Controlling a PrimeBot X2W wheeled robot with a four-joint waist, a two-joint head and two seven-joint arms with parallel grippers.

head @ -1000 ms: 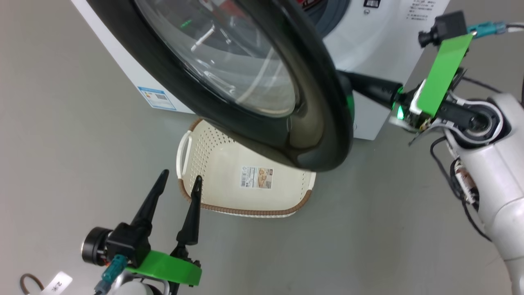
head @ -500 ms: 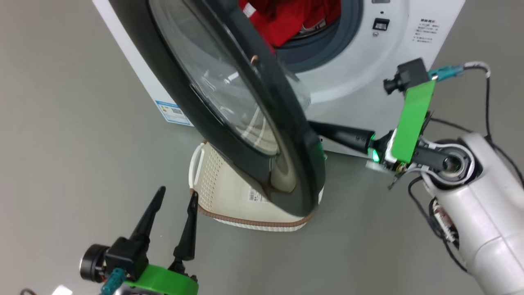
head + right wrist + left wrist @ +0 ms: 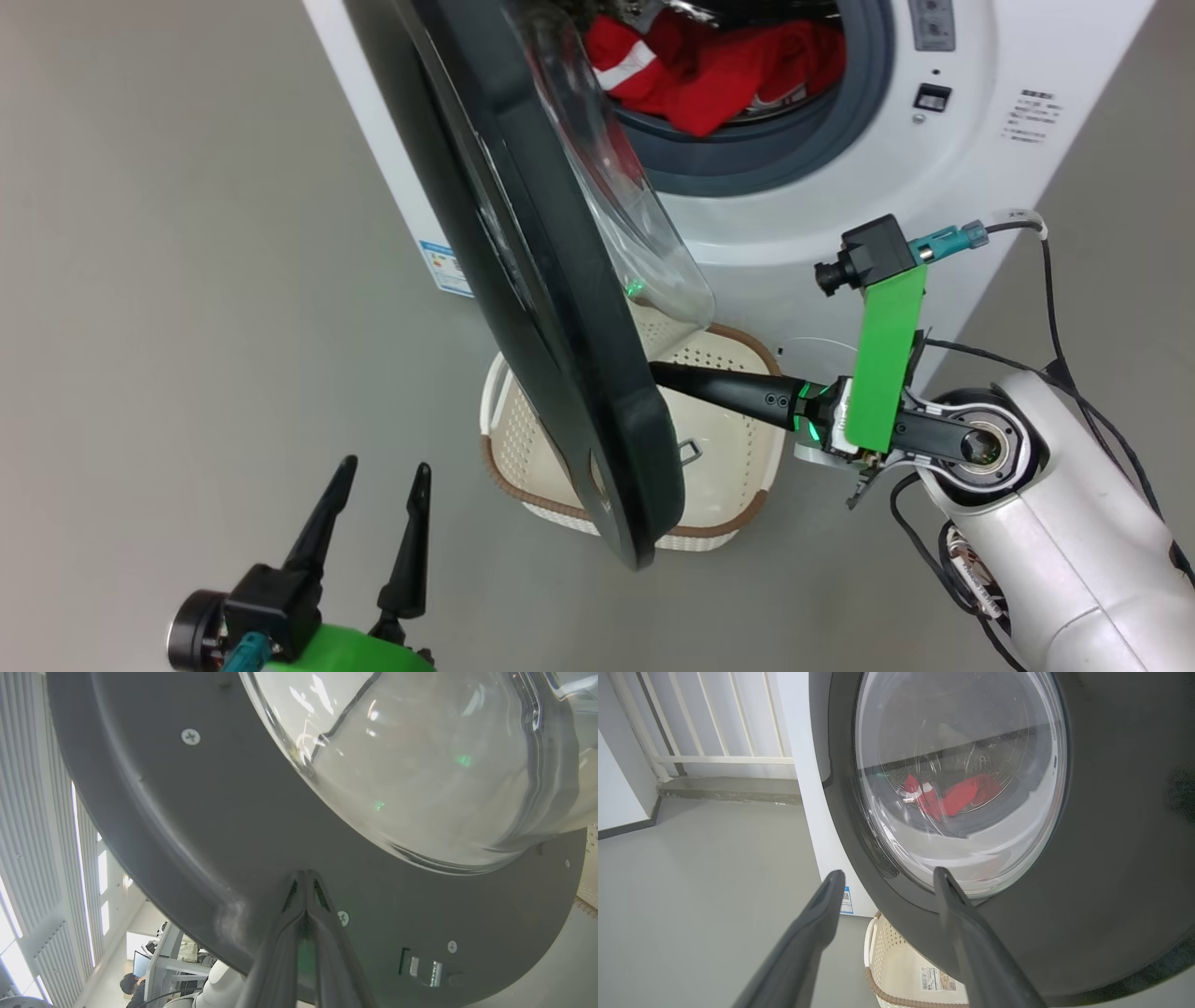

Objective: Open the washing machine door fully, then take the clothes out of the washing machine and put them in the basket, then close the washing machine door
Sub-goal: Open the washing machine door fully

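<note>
Much more of the drum mouth is exposed than a second ago. The washing machine door faced the head camera then and covered the opening; now it stands almost edge-on, swung well away from the washing machine. The head camera has also shifted, so part of the change is only framing, but the door's angle to the front panel has plainly widened.

The right gripper is clenched with its two fingers pressed together, grasping nothing. Its tips rest against the dark inner face of the door's rim, just below the bulging glass, as the right wrist view confirms. It has followed the door round, pushing rather than gripping. The left gripper is released, its fingers spread and empty, low at the left and apart from the door's outer face.

The clothes, red with white trim, lie in the drum, untouched. The basket sits empty on the floor in front of the machine, with the door's lower edge hanging over it.

Opening is well advanced but probably not finished. More push should swing the door clear of the basket, leaving a free path for the clothes.
</note>
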